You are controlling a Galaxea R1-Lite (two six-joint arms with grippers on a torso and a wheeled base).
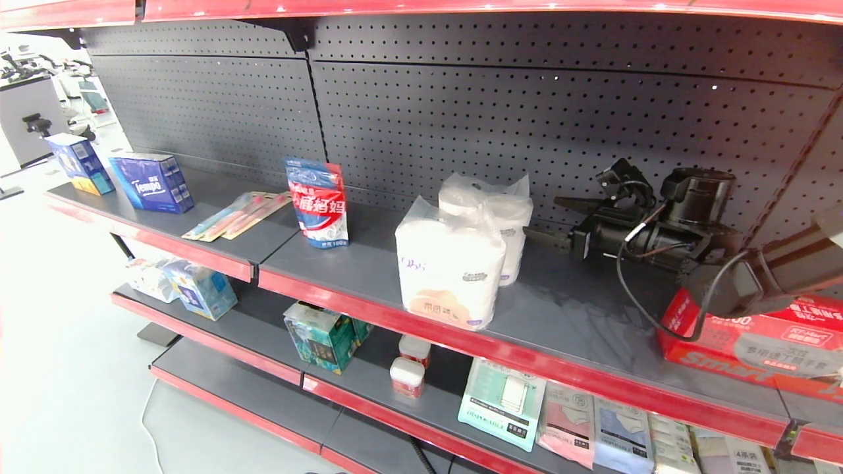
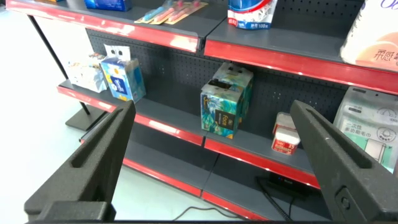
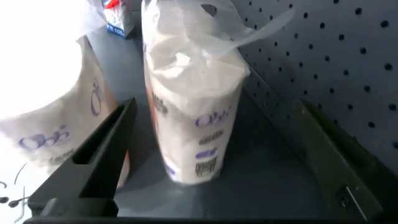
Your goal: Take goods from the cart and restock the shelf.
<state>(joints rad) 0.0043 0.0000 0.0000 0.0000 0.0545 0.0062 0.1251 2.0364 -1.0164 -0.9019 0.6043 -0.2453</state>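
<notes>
Two plastic-wrapped white paper-roll packs stand on the grey shelf board (image 1: 579, 309): the front pack (image 1: 451, 263) near the red edge, the rear pack (image 1: 504, 217) close to the pegboard. My right gripper (image 1: 543, 218) is open, level with the rear pack and just to its right, fingers pointing at it. In the right wrist view the rear pack (image 3: 193, 106) stands upright just ahead of the spread fingers (image 3: 93, 168), with the front pack (image 3: 43, 118) beside it. My left gripper (image 2: 211, 168) is open and holds nothing, lower down, facing the lower shelves.
A red box (image 1: 744, 342) lies on the shelf under my right arm. To the left are a red-blue pouch (image 1: 319, 204), toothbrush packs (image 1: 234, 214) and blue boxes (image 1: 153, 182). A green box (image 2: 225, 99) and small jars (image 2: 286, 134) sit on lower shelves.
</notes>
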